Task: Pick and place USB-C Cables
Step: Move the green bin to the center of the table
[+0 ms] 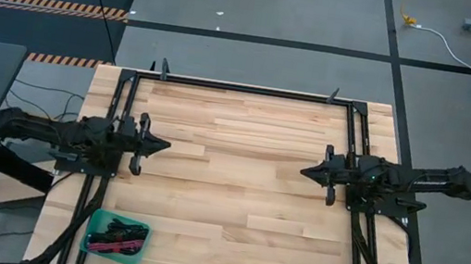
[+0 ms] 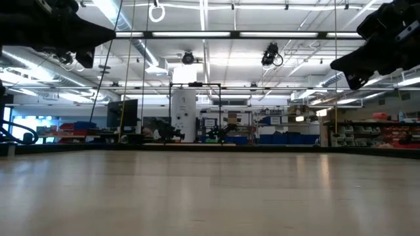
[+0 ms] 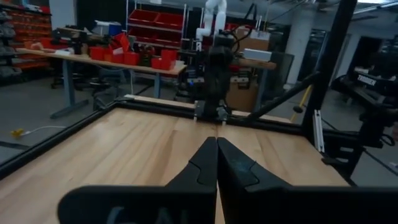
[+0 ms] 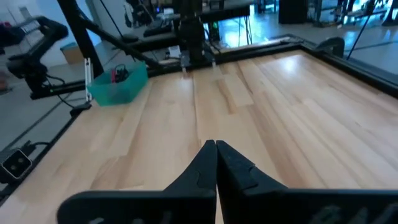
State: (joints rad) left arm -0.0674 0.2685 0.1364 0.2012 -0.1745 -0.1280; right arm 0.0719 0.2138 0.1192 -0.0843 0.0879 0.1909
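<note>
The USB-C cables (image 1: 117,234), small black and magenta-red bundles, lie inside a teal tray (image 1: 97,222) at the table's near left corner; the tray (image 4: 118,87) also shows far off in the right wrist view. My left gripper (image 1: 165,148) hovers shut above the table's left side, pointing right. My right gripper (image 1: 304,171) hovers shut above the right side, pointing left. Both are held high, far from the tray, with their shut fingertips seen in the wrist views (image 3: 216,142) (image 4: 215,144).
A black metal frame (image 1: 242,87) runs around the wooden table's edges. The broad middle of the table between the two grippers holds nothing. Off the table, a white cable with a yellow plug (image 1: 409,21) lies on the floor beyond the far edge.
</note>
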